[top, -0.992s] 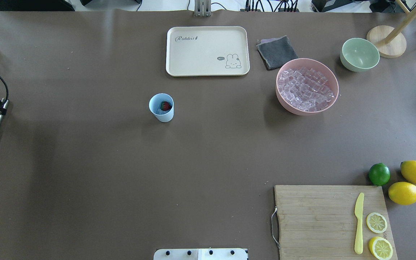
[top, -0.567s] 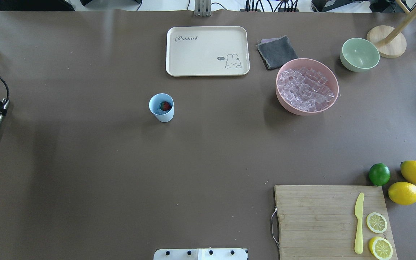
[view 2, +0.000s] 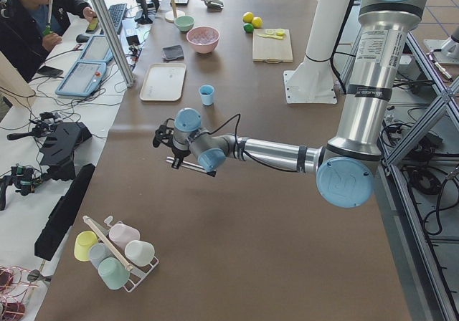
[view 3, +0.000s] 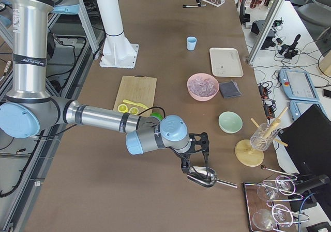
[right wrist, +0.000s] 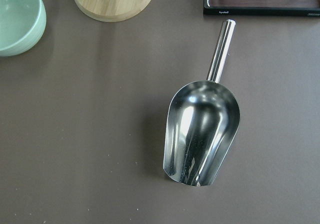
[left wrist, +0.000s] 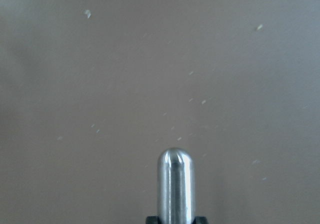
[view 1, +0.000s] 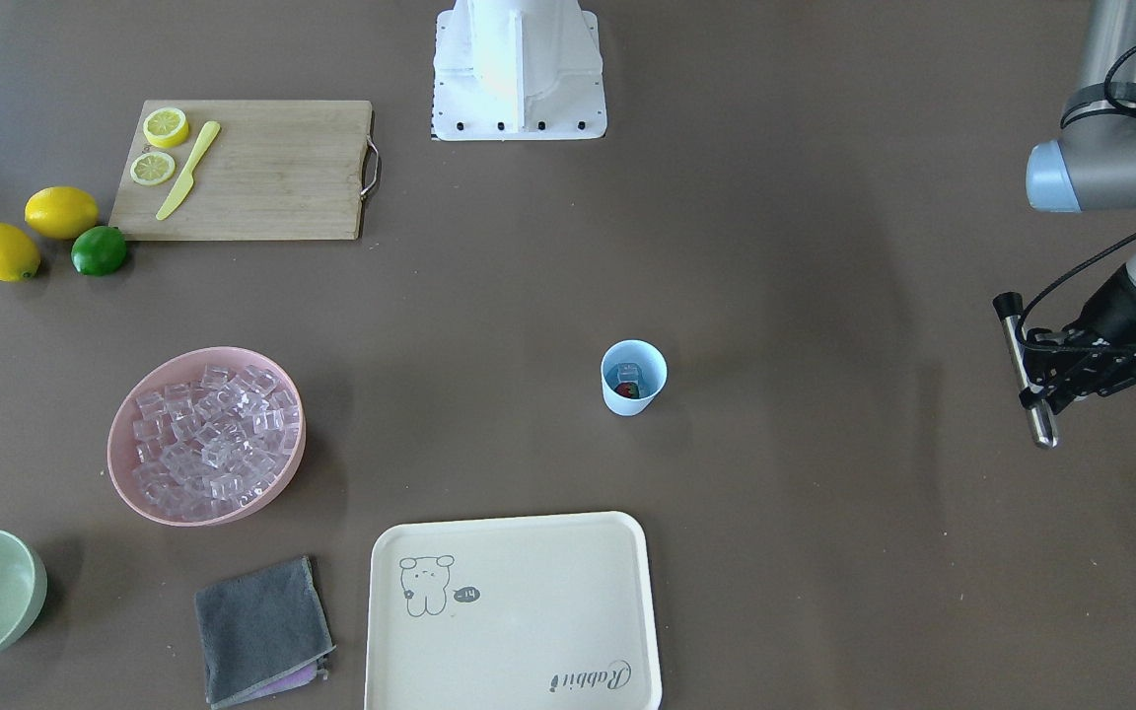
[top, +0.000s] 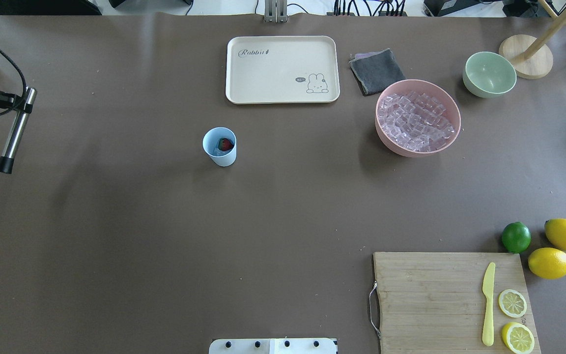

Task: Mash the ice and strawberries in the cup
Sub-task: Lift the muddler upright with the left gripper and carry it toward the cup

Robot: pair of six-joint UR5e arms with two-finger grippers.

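The light blue cup [top: 219, 146] stands left of the table's middle, but just right of it in the front view [view 1: 633, 377]. Inside it lie a dark red strawberry [top: 224, 144] and a clear ice cube [view 1: 629, 373]. More ice [top: 415, 122] fills the pink bowl [top: 452, 110]. My left gripper [top: 20, 101] is at the far left edge, well away from the cup, shut on a steel muddler rod [top: 14, 132] with a black tip. The rod also shows in the left wrist view [left wrist: 175, 184]. My right gripper [view 3: 199, 154] hovers over a metal scoop [right wrist: 202, 134]; it is open.
A cream tray [top: 243, 73] and a grey cloth [top: 376, 71] lie beyond the cup. A pale green bowl [top: 489, 73] and a wooden stand [top: 526, 56] are at the back right. A cutting board [top: 435, 295] with knife and lemon slices, a lime and two lemons are at the front right.
My left gripper has carried the muddler toward the far side of the table and slightly right. The cup and the other things have not moved.
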